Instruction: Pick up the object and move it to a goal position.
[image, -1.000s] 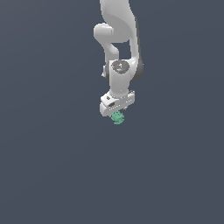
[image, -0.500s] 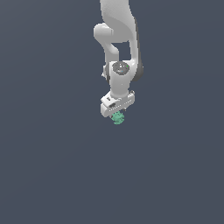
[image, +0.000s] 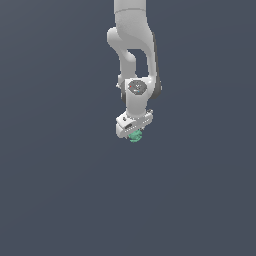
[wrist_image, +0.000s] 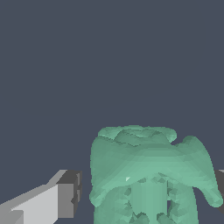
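The object (image: 134, 137) is a small teal-green lumpy item directly under my white gripper (image: 133, 133), below the middle of the exterior view. In the wrist view the object (wrist_image: 148, 170) fills the space between my fingers. One finger (wrist_image: 57, 201) stands beside it with a narrow gap between its dark pad and the object. The other finger shows only as a dark sliver at the picture's edge, against the object's far side. The jaws stand apart around the object.
Only a flat, plain dark grey surface (image: 60, 190) surrounds the arm (image: 132, 45) in both views. No other objects, containers or edges show.
The wrist and hand have come down slightly over the object. The object has stayed almost in the same place.
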